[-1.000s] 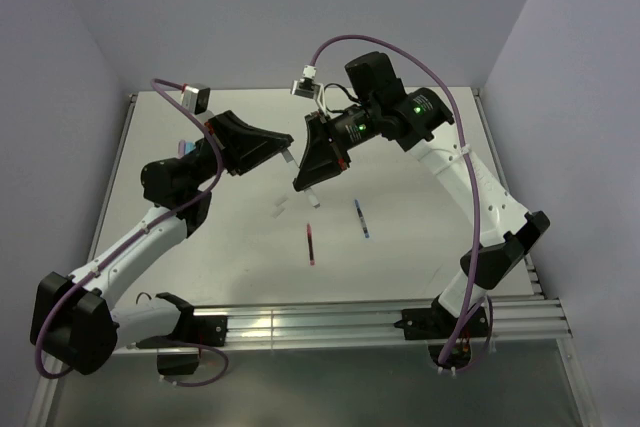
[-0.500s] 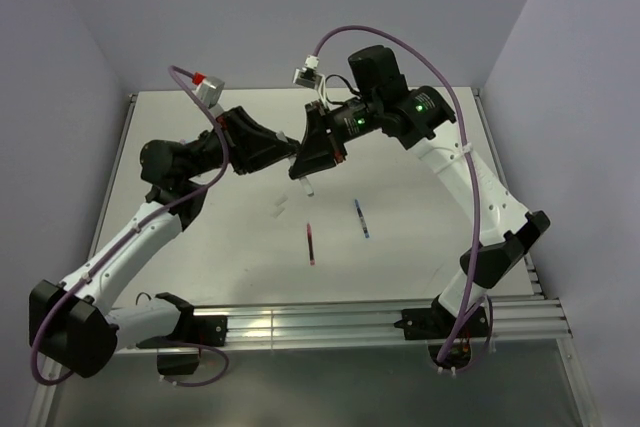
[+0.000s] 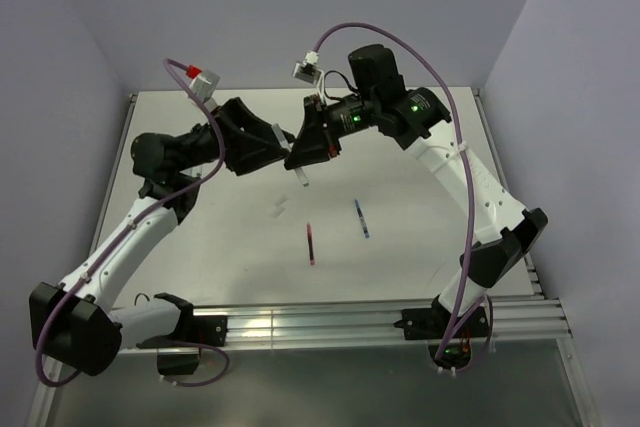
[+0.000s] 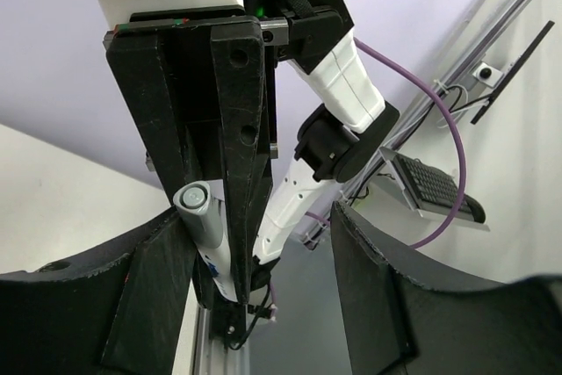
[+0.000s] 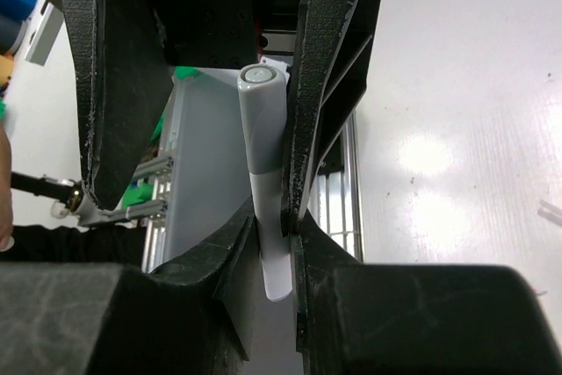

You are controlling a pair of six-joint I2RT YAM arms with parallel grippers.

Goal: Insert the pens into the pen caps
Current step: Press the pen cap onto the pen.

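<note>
From above, your left arm reaches in from the near left corner of the white table [image 3: 430, 237]. Its left gripper [image 3: 279, 147] is raised above the far middle of the table. Its fingers [image 4: 154, 292] stand wide apart and grip nothing.

Between those spread fingers sits the grey cap [image 5: 262, 120], already on the end of a white pen [image 5: 273, 252]. In the right wrist view the cap lies close against one left finger, though you cannot tell whether they touch.

Just right of this, your right gripper [image 3: 297, 159] meets the left one tip to tip. Its jaws are clamped on the white pen's barrel below the cap.

On the table nearer you lie two small pale pieces [image 3: 278, 209], possibly caps but too small to tell. To their right lies a red pen [image 3: 311, 244], then a dark blue pen [image 3: 361, 219], each apart from the others.
</note>
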